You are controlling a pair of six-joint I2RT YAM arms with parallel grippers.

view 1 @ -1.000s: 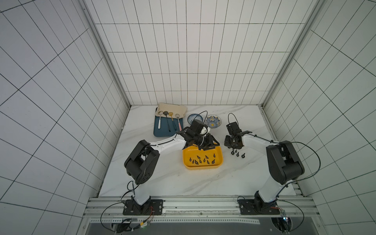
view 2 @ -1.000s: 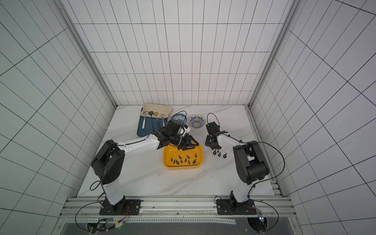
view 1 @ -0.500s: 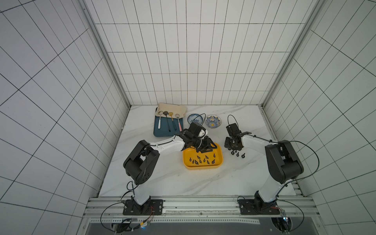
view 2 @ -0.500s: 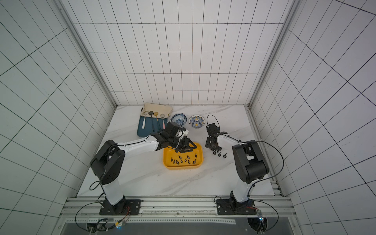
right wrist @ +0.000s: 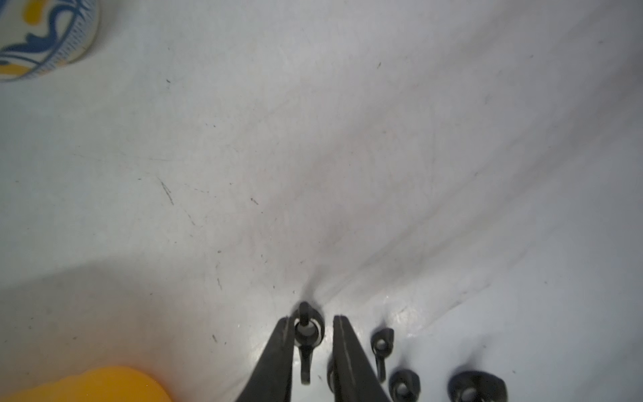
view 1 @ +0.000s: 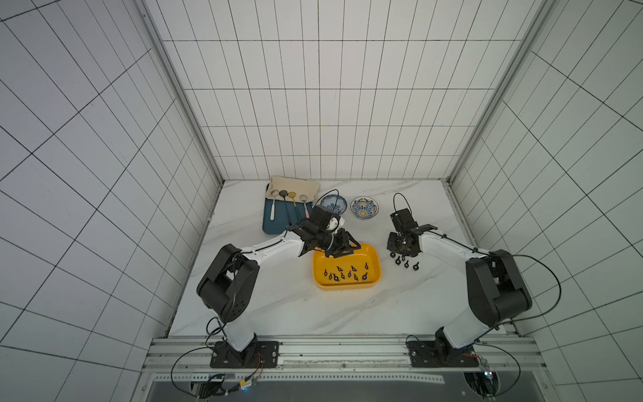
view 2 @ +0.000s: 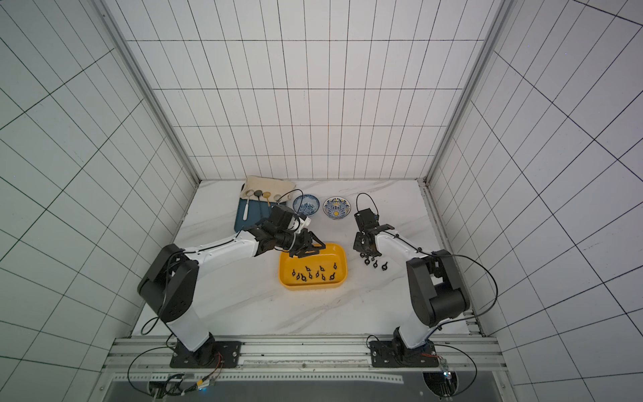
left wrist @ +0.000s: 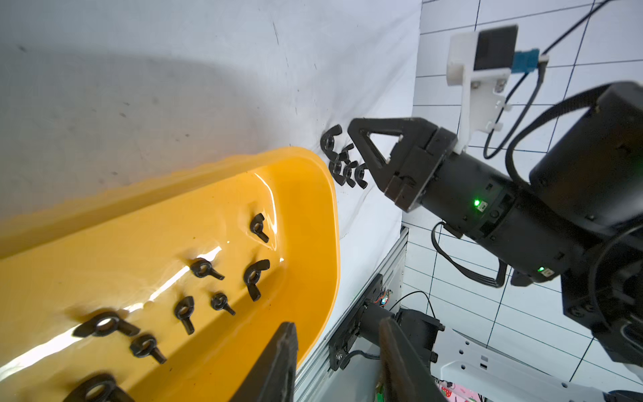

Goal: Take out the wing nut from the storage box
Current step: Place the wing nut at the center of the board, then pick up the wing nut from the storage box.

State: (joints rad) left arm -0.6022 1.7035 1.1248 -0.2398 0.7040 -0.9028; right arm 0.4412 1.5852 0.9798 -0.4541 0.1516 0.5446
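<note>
The yellow storage box point(view 1: 348, 286) point(view 2: 313, 286) sits mid-table with several black wing nuts point(view 1: 342, 275) point(left wrist: 205, 269) on its floor. My left gripper point(view 1: 342, 249) point(left wrist: 337, 323) hangs open over the box's back rim, nothing between its fingers. My right gripper point(view 1: 400, 252) point(right wrist: 312, 318) is down at the table right of the box, jaws slightly apart. A wing nut point(right wrist: 307, 332) lies on the table between them, against one finger with a gap to the other. Several more wing nuts point(view 1: 405, 262) point(right wrist: 381, 344) lie beside it.
Two patterned blue bowls point(view 1: 333, 203) point(view 1: 364, 208) stand behind the box. A dark-blue tray point(view 1: 275, 222) with spoons and a beige cloth point(view 1: 292, 184) lies at the back left. The walls are tiled, and a metal rail point(view 1: 348, 351) runs along the table's front.
The right jaws have parted from the wing nut, which now lies on the table. The left gripper has shifted a little to the left over the box's back rim.
</note>
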